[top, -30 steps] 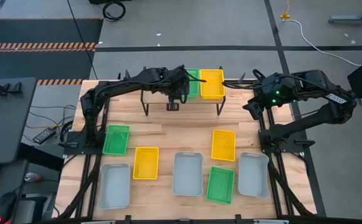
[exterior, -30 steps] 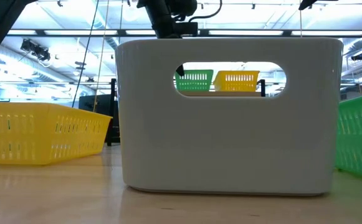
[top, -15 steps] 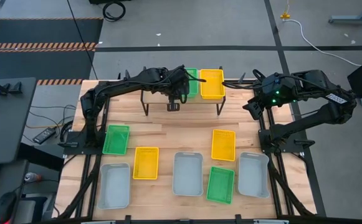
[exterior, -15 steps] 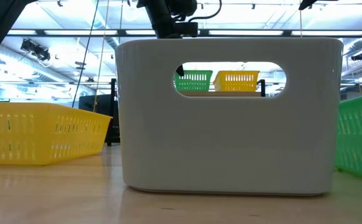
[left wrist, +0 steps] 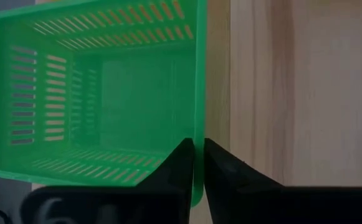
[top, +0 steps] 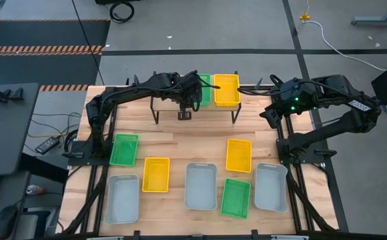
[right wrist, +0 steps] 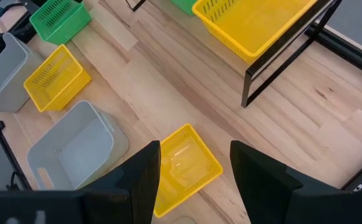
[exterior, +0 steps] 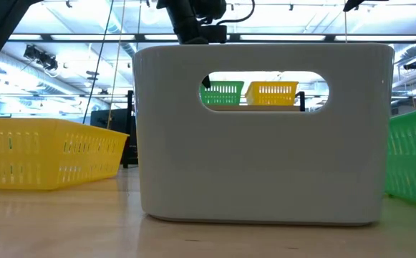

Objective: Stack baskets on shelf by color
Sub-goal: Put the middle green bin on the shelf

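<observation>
Two baskets sit side by side on the shelf (top: 213, 107) at the table's far edge: a green basket (top: 206, 87) and a yellow basket (top: 227, 89). My left gripper (left wrist: 197, 163) reaches over the shelf and is shut on the green basket (left wrist: 100, 93). My right gripper (right wrist: 196, 177) hovers open, high above the table's right side, over a yellow basket (right wrist: 184, 165). The low view shows both shelf baskets, green (exterior: 222, 93) and yellow (exterior: 274, 93), through the handle hole of a grey basket (exterior: 265, 158). My left gripper pinches the green basket's side wall at its rim (left wrist: 199, 127), near a corner. One finger (left wrist: 179, 163) stands inside the basket and the other finger (left wrist: 223, 167) outside. The fingers come from above, pointing down. The basket sits level on the shelf beside the yellow one.
On the table lie a green basket (top: 124, 149), a yellow basket (top: 156, 174), three grey baskets (top: 122, 199) (top: 200, 185) (top: 271, 187), another green basket (top: 236, 197) and another yellow basket (top: 239, 155). Bare wood lies between them and the shelf's black legs (top: 234, 115).
</observation>
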Robot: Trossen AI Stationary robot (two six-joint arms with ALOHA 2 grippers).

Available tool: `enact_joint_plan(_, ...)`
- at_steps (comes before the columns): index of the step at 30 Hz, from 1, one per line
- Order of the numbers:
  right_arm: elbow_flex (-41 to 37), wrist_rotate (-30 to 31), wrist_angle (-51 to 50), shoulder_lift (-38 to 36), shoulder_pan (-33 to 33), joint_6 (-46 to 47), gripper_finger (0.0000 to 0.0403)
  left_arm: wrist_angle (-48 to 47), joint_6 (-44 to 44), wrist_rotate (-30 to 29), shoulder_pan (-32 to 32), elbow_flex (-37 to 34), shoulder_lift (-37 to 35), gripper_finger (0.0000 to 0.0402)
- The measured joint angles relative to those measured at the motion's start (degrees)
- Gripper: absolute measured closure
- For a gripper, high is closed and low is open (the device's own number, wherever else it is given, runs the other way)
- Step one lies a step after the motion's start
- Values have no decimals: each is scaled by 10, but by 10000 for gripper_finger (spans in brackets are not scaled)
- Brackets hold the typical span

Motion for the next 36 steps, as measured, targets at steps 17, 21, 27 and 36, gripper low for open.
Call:
enact_joint_plan(17, 0, 3, 0, 0, 0, -1, 203, 1, 3, 0, 0, 0, 0, 363)
enact_joint_plan(21, 0, 4, 0, 0, 0, -1, 203, 3, 5, 0, 0, 0, 0, 368)
enact_joint_plan(27, 0, 4, 0, 0, 0, -1, 203, 3, 5, -3, 0, 0, 0, 359)
enact_joint_plan(36, 0, 4, 0, 0, 0, -4, 203, 2, 5, -8, -7, 31, -1, 304)
